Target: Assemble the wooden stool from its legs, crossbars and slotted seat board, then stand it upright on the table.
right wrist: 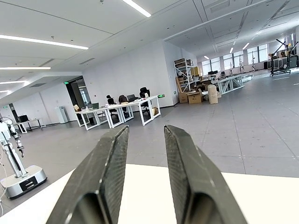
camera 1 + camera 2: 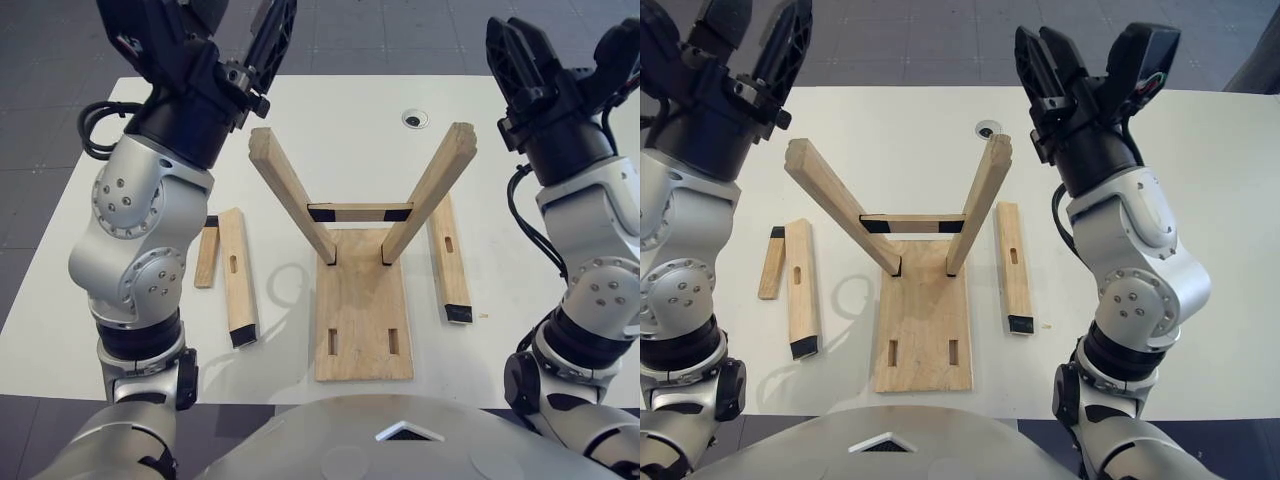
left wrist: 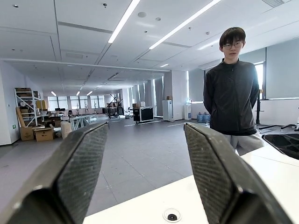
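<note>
left tool (image 2: 758, 30) and right tool (image 2: 1092, 55) both held high, well apart (each partly open).

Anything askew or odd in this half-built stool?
Both fitted legs lean apart in a V above the seat board, tied by one crossbar; that may be the design. Nothing looks spilled or broken.

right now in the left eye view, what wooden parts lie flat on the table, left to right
short black-tipped wooden crossbar → long slotted wooden leg → flat slotted wooden seat board → second slotted wooden leg
</note>
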You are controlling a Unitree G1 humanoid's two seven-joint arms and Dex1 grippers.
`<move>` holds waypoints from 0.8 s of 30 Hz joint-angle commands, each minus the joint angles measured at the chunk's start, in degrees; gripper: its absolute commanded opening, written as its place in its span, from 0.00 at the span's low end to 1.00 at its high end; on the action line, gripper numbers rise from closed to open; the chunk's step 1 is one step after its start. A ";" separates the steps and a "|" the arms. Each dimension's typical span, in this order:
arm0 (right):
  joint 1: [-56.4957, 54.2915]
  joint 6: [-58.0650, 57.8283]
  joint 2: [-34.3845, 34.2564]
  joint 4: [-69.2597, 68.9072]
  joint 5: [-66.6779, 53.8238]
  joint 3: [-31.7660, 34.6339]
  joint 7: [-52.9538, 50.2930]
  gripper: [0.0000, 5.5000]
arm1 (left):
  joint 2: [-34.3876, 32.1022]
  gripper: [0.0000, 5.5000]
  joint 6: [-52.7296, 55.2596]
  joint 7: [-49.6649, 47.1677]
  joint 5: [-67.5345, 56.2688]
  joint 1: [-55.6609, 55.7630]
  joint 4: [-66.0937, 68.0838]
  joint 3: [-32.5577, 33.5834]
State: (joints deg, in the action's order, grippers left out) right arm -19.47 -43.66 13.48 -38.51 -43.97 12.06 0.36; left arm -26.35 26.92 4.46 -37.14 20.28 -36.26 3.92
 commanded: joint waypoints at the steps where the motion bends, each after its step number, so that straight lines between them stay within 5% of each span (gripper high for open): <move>1: 2.24 1.48 2.92 -1.92 -0.37 2.51 1.88 0.25 | -0.96 0.54 -1.74 5.44 -0.60 -2.49 -2.28 1.78; 5: 5.90 1.78 7.04 -5.24 -6.92 7.98 6.09 0.25 | -4.27 0.54 -6.38 15.37 0.80 -12.34 -6.81 3.70; 10: 16.58 0.78 17.54 -9.03 -24.68 19.28 16.28 0.25 | -12.55 0.54 -12.55 40.63 -3.76 -32.68 -10.72 7.75; 16: 41.18 1.54 28.16 -13.60 -24.74 25.00 47.25 0.25 | -18.49 0.54 -21.51 61.88 0.01 -50.86 -6.04 15.01; 19: 50.66 6.91 33.20 -12.47 -8.89 17.71 57.46 0.25 | -21.74 0.54 -21.18 67.10 3.51 -56.45 -3.73 13.79; 24: 57.20 16.06 39.16 -8.85 12.96 0.60 62.13 0.43 | -27.40 0.66 -13.43 65.61 11.35 -55.04 -1.12 5.29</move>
State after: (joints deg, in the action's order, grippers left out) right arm 35.86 -30.35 50.66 -48.32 -35.89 16.09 61.08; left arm -51.90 12.57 70.47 -28.45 -35.39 -37.84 11.38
